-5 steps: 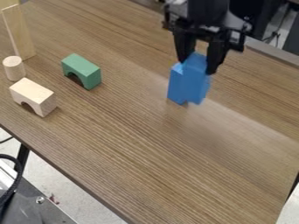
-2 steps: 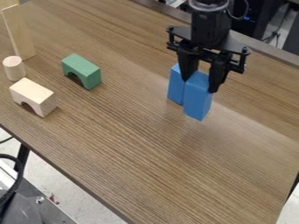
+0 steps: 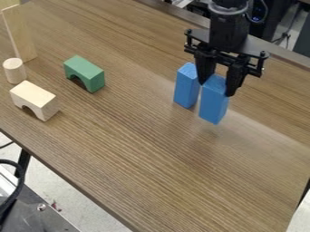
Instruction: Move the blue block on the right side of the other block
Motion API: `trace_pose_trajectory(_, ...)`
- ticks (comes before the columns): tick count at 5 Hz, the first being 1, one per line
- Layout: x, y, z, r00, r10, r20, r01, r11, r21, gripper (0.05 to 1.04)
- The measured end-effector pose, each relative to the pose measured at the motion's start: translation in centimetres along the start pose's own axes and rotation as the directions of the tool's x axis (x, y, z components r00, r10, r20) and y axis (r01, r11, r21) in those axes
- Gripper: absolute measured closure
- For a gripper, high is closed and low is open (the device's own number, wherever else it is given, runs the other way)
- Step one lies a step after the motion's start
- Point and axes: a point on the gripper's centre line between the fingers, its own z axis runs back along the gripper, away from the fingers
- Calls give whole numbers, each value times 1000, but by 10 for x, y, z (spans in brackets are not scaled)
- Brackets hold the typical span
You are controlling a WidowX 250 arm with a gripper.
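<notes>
Table (image 3: 151, 149): wood-grain top, flat, smooth, slight sheen, under the other block (image 3: 186, 86) and everything else here. Black arm (image 3: 229, 29) comes in from the top edge and hangs down just right of the other block as the camera sees it. Gripper (image 3: 216, 89) is clamped on the upper end of the blue block, one finger per side. Tall plank (image 3: 19, 35), pale bare wood, thin and flat, upright, well left of the other block.

Blue block (image 3: 213, 107): oblong, square-edged, matte paint, roughly upright, on the right of the other block, near it, narrow gap between, also a bit closer to camera. Can't tell if its base touches the wood. Other block, same blue and much the same shape, stands on end, ungripped. Progress: sideways move looks mostly or fully done; left is setting down if it's off the table, then release and backing off. Risk: a finger on the inner side could nudge the other block when opening.

Green arch block (image 3: 84, 73), painted, notch underneath, left of the other block. Natural wood arch block (image 3: 34, 99), farther left. Smallest, a plain wood cylinder (image 3: 14, 70), upright, far left of it.
</notes>
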Motion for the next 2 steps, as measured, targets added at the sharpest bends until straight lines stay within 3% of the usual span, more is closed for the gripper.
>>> trace_pose_trajectory(2,10,-4,-8,1000,3,-20,-3,1000,-16,539)
